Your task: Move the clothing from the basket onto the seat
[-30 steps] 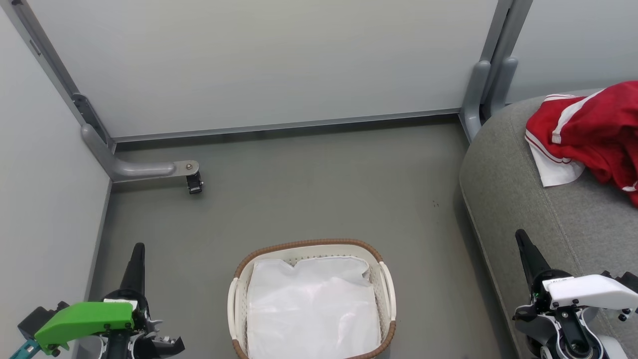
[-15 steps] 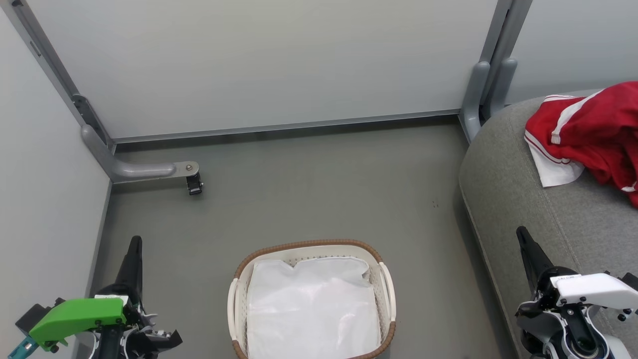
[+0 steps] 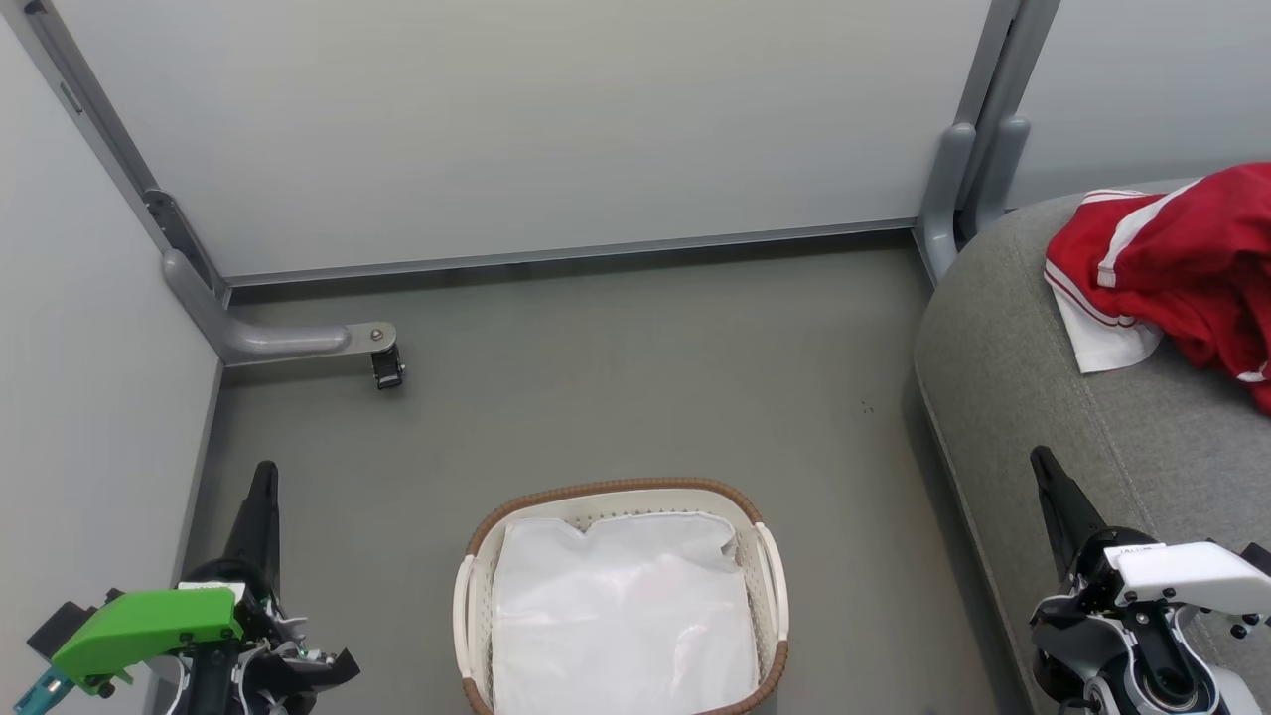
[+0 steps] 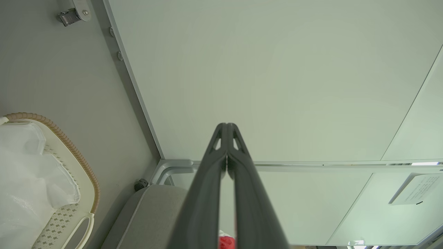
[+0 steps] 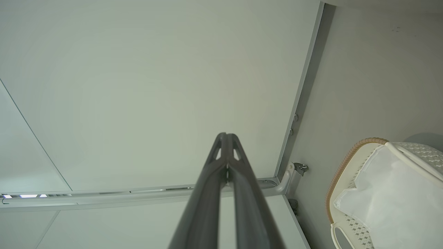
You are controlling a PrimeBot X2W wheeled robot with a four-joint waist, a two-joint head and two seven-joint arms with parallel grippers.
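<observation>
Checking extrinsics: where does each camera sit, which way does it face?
Head: on the head, facing down at basket and seat bearing the clothing; left gripper lower left, right gripper lower right.
Left wrist: left arm, facing a wall panel along its shut fingers; basket at left.
Right wrist: right arm, facing a wall panel along its shut fingers; basket lower right.
Shared: all show the basket.

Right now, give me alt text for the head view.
Red white-striped garment lies on the grey seat cushion at right; the brown-rimmed laundry basket on the floor holds just its white liner. Left gripper and right gripper are shut, empty.
</observation>
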